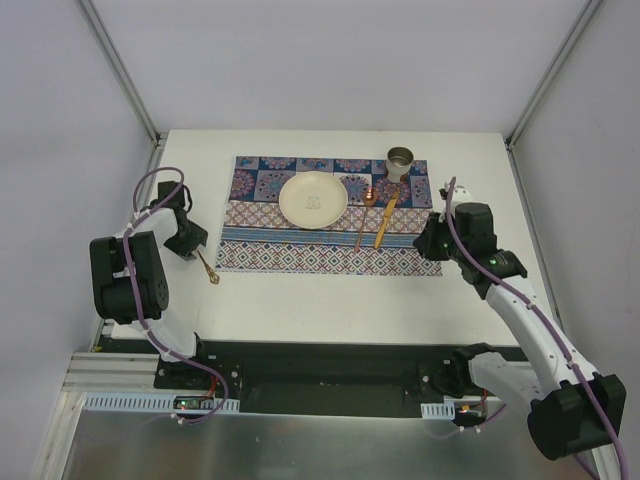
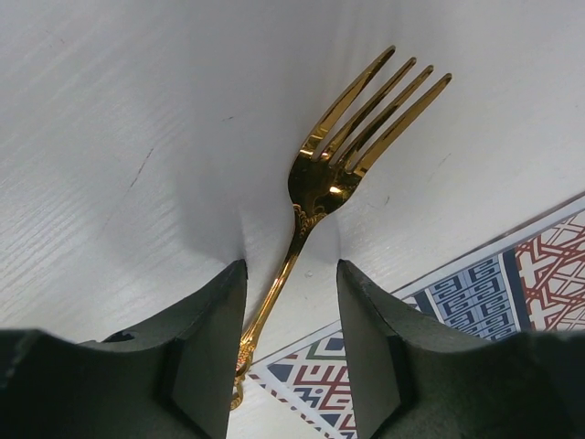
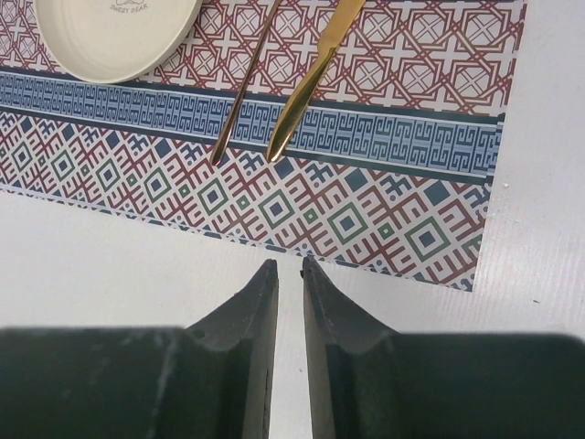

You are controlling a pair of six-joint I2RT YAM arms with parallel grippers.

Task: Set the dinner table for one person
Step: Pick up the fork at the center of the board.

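Left gripper (image 2: 291,271) is spread open, one finger on either side of the gold fork (image 2: 320,178), whose handle runs up the gap without visibly touching either pad. The fork lies flat on the bare white dinner table (image 1: 330,300), just off the left edge of the patterned placemat (image 1: 300,255), tines pointing away from the wrist. The step in hand looks like the fork: plate (image 1: 313,198), spoon (image 1: 364,220), knife (image 1: 385,222) and cup (image 1: 400,160) are already on the mat, and only this piece sits off it. Next the fingers probably need to sink right to the tabletop and pinch the thin handle squarely, then lift and carry it right onto the mat beside the plate's left. Only the left wrist view shows the open gap and the handle centred in it; from above the gripper hides that, but that view alone shows the whole setting and the mat's free strip left of the plate. The right wrist view shows the right gripper (image 3: 290,270) pressed nearly closed on nothing, over the table by the mat's near right corner.
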